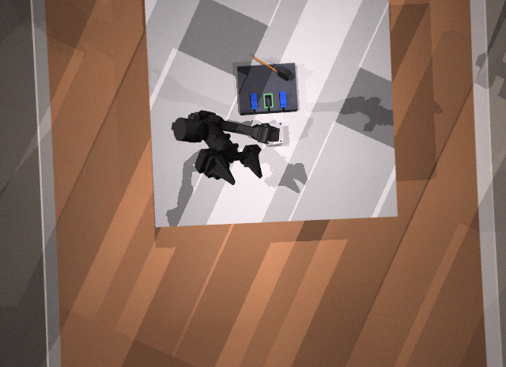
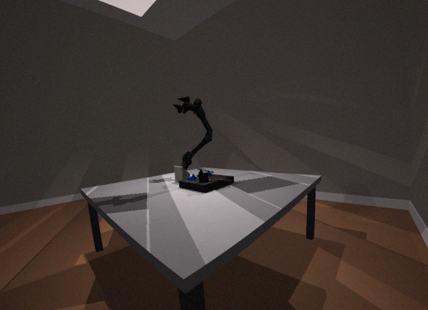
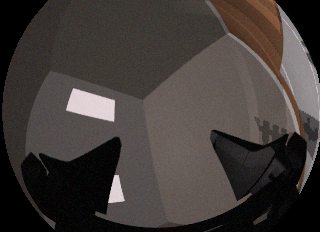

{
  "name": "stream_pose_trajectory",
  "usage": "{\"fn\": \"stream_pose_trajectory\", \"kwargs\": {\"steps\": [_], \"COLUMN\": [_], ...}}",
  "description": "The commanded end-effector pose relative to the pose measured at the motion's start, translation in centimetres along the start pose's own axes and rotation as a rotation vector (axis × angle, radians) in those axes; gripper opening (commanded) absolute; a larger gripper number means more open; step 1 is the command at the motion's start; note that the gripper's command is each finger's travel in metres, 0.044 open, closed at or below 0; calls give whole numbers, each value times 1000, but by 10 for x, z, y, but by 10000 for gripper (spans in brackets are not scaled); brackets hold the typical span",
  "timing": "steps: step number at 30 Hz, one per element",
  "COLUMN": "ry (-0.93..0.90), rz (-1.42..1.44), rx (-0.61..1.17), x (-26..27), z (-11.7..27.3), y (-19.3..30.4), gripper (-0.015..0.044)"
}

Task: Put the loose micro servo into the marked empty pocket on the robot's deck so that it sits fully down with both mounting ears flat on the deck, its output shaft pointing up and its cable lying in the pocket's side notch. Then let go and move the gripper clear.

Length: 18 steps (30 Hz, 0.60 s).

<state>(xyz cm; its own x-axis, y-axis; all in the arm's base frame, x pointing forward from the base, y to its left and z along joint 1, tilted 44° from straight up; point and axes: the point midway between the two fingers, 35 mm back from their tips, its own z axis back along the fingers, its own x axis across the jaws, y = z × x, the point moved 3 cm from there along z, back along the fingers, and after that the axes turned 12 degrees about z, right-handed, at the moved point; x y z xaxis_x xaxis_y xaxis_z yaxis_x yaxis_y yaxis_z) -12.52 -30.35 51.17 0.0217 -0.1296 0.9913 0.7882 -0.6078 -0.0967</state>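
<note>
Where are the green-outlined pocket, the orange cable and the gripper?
green-outlined pocket [image 1: 266, 100]: top view, outline's left side
orange cable [image 1: 266, 64] [image 2: 221, 180]: top and exterior views, along its length
gripper [image 1: 247, 180] [image 2: 173, 101] [image 3: 166, 139]: all views, midway between fingertips

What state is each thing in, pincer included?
Pincer: open, nothing held, raised high above the table.
Loose servo: on the deck, outside the marked pocket.
Orange cable: stretched out, not in the notch.
Marked pocket: unfilled.
Two blue servos: one each side of the pocket.
</note>
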Motion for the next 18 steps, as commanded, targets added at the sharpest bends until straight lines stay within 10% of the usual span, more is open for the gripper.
{"fn": "stream_pose_trajectory", "kwargs": {"steps": [1, 18], "ry": [47, 263], "rz": [45, 249], "rx": [84, 496], "x": [-14, -89], "z": [-6, 0], "y": [26, 155], "gripper": [440, 440]}}
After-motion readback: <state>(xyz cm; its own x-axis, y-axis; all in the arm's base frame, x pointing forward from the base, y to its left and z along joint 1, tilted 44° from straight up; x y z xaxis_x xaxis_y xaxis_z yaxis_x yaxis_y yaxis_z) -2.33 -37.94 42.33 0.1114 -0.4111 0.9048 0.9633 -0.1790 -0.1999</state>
